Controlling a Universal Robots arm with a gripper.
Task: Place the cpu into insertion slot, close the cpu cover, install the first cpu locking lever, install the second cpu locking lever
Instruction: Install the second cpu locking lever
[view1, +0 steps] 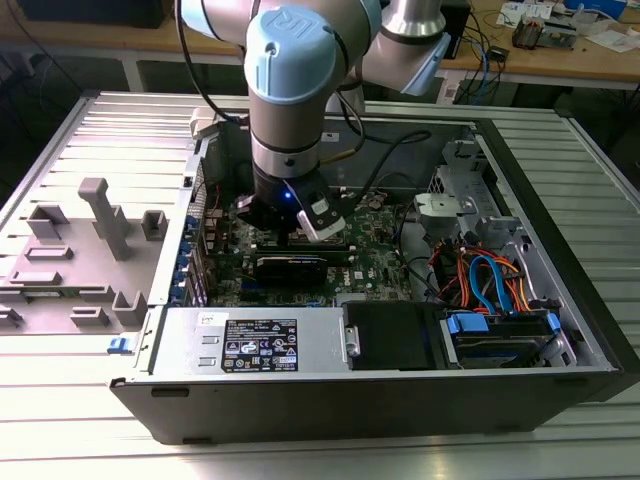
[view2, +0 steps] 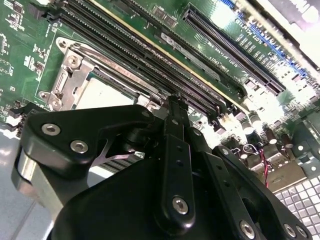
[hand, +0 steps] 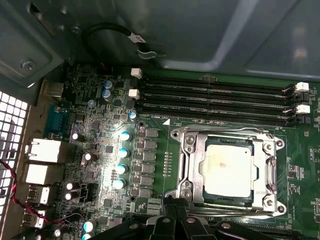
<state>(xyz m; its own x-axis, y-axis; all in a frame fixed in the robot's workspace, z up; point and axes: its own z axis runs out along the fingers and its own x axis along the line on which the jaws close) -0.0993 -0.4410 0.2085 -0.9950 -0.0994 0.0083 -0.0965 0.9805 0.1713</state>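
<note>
The cpu (hand: 227, 170), a pale silver square, lies flat in the insertion slot (hand: 277, 145) on the green board. The cpu cover (hand: 192, 167), a silvery frame, lies down around it, and the chip's top shows through its window. Thin metal lever rods (hand: 225, 131) run along the socket's edges. My gripper (hand: 172, 207) is shut and empty, its black tips right at the socket's edge. In the second wrist view the gripper (view2: 174, 100) hangs just above the board beside the cpu (view2: 102, 92) and cover (view2: 70, 77). In the exterior view the gripper (view1: 290, 228) reaches down inside the open computer case.
Long black memory slots (hand: 215, 100) run beside the socket. A black expansion card (view1: 290, 265) lies near the gripper. The power supply (view1: 255, 345) and a drive bay with blue and orange cables (view1: 490, 290) line the case front. A grey fixture tray (view1: 80, 260) sits outside, on the exterior view's left.
</note>
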